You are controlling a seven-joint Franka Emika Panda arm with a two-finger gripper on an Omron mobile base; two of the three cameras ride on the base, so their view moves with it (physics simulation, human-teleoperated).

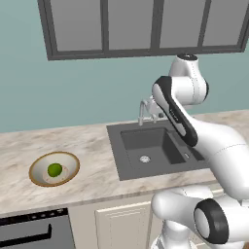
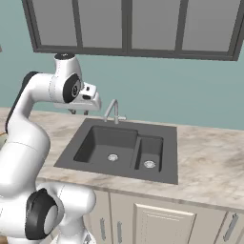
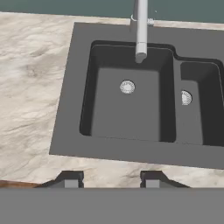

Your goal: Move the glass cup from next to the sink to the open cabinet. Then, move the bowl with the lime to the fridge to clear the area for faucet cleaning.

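Golden-rimmed bowl (image 1: pixel 54 168) holding lime (image 1: pixel 54 169) beside dark sink (image 1: pixel 127 160); gripper (image 3: pixel 109 178) half-open, empty-handed above counter.

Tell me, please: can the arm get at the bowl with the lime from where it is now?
Probably yes. The bowl with the lime sits alone on bare counter left of the sink, nothing over it. The end effector hangs above the sink, open and empty, so it must swing left.
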